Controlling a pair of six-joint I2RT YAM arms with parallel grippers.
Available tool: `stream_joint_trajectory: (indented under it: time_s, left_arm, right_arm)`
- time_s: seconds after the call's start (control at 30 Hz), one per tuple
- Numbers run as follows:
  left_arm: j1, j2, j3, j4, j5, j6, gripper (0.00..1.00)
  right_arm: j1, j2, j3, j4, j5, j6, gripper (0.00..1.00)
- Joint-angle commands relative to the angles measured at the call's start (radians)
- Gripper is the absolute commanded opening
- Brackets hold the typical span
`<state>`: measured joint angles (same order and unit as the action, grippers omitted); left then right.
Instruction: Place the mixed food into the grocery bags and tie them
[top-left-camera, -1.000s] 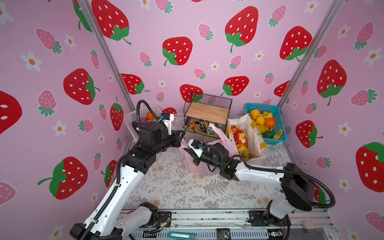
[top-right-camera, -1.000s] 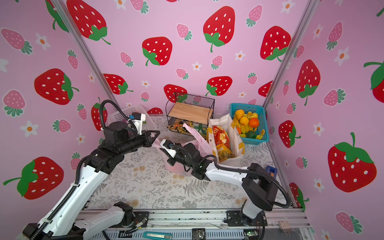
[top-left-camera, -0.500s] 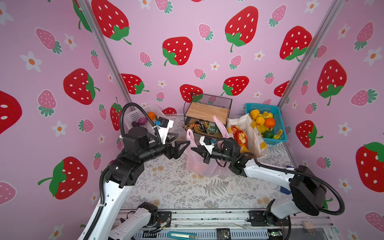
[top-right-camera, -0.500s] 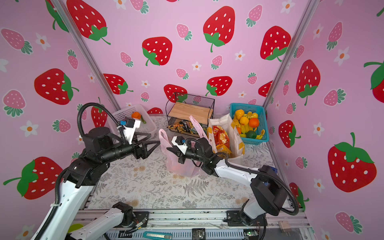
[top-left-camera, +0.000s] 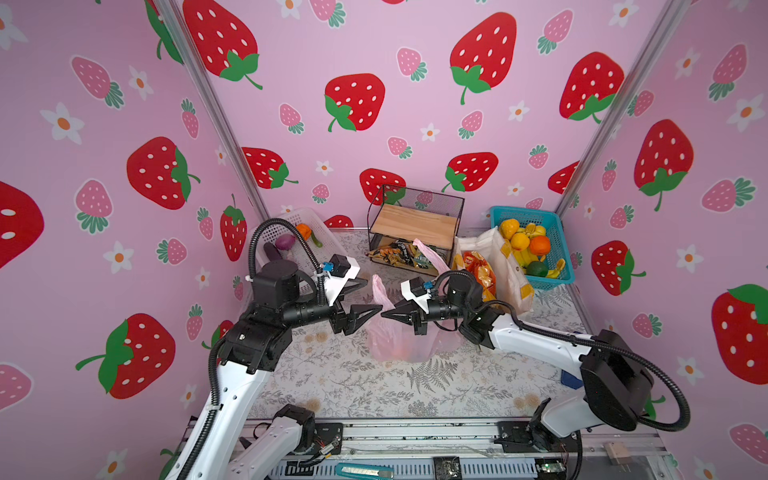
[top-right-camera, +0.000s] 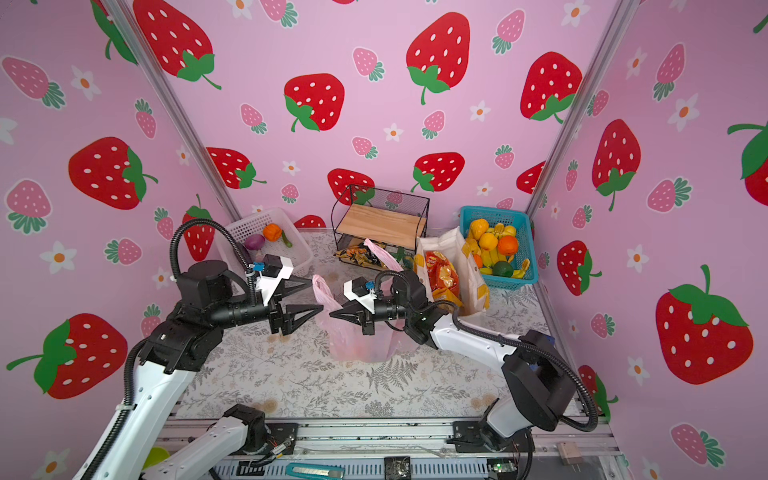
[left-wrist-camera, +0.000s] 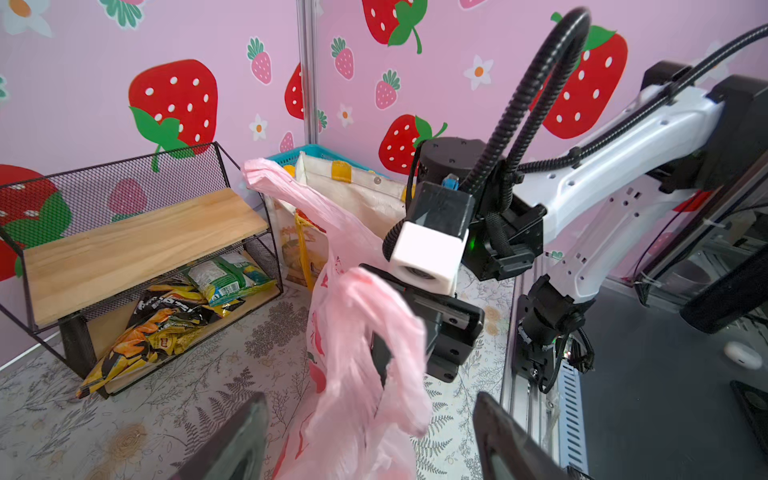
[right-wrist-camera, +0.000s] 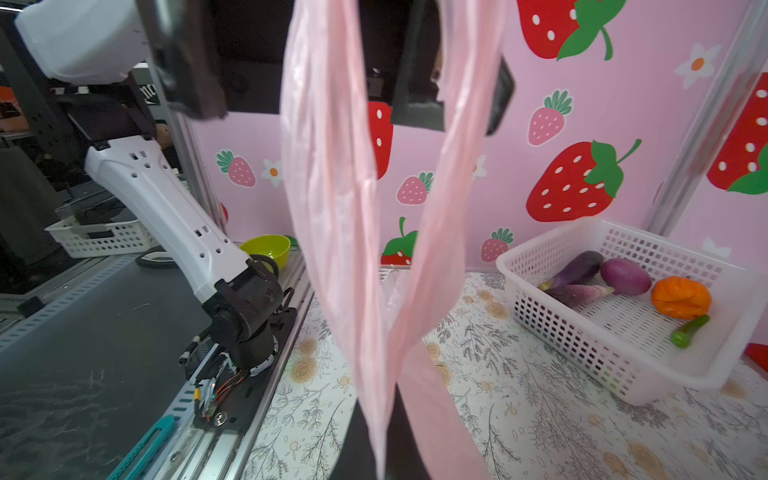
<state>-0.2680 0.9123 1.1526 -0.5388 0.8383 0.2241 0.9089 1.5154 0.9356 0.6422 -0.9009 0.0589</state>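
— Pink walls (top-left-camera: 395, 137) printed with red strawberries enclose a table (top-left-camera: 353, 386) covered in a grey leaf-patterned cloth. What sits at its centre?

— A thin pink bag (top-left-camera: 399, 345) stands upright in the middle, seen in both top views. Orange and red shapes show faintly through the film low down. One loop handle (top-left-camera: 378, 286) stands up from it between the two arms.

— Who has hold of it?

— The right gripper (top-left-camera: 384, 314) points toward the left, jaws closed together. In the right wrist view the handle's two strands narrow down into its tips, so the film looks pinched there. The left gripper (top-left-camera: 374, 294) faces it with jaws spread wide, gripping nothing. The loop stands between its fingers (left-wrist-camera: 232, 440); whether the film touches them I cannot tell.

— And the other food?

— A white tote (top-left-camera: 509, 274) with yellow handles stands behind and to the right of the pink bag, with a red-orange snack packet (top-left-camera: 478, 270) upright inside. More packets (top-left-camera: 392, 254) lie under a wire shelf (top-left-camera: 415, 220) at the back. A white basket (right-wrist-camera: 552, 328) at back left holds a purple aubergine (right-wrist-camera: 577, 268), a purple onion (right-wrist-camera: 625, 276), an orange vegetable (right-wrist-camera: 681, 297) and a small green one (right-wrist-camera: 690, 330). A blue basket (top-left-camera: 561, 266) at back right is piled with fruit (top-left-camera: 519, 241).
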Motion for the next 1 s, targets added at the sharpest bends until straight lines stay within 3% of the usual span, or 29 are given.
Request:
stream_joint_trajectory:
  time_s: [0.0,0.07,0.17,0.27,0.3,0.33,0.43,0.57,0.8,0.97]
  left_arm:
    - [0.008,0.022,0.012,0.065,0.100,-0.001,0.71]
    - [0.008,0.040,0.011,0.092,0.141,-0.036,0.67]
    - [0.007,0.050,-0.003,0.140,0.178,-0.082,0.52]
    - [0.007,0.054,-0.018,0.167,0.171,-0.105,0.16]
    - [0.007,0.054,-0.020,0.177,0.142,-0.129,0.07]
    - [0.007,0.053,-0.026,0.198,0.107,-0.175,0.00]
    - [0.003,0.049,-0.028,0.238,0.005,-0.327,0.00]
    - [-0.024,0.035,-0.040,0.247,-0.072,-0.426,0.00]
    - [-0.050,0.028,-0.065,0.254,-0.100,-0.504,0.00]
    - [-0.055,0.022,-0.071,0.260,-0.104,-0.529,0.00]
  right_arm:
    - [0.000,0.025,0.040,-0.035,-0.100,-0.014,0.00]
    - [0.001,0.031,0.044,-0.044,-0.099,-0.019,0.00]
    - [0.001,0.037,0.046,-0.058,-0.078,-0.021,0.00]
    - [-0.001,0.030,0.039,-0.058,-0.029,-0.005,0.00]
    - [0.001,0.021,0.034,-0.060,0.014,0.006,0.06]
    - [0.002,0.005,0.030,-0.069,0.091,0.024,0.19]
    - [0.041,-0.082,-0.038,-0.051,0.364,0.051,0.57]
    - [0.152,-0.169,-0.135,0.058,0.708,0.057,0.82]
    - [0.306,-0.102,-0.067,0.137,1.133,0.005,0.89]
    - [0.341,0.015,0.051,0.142,1.354,0.079,0.75]
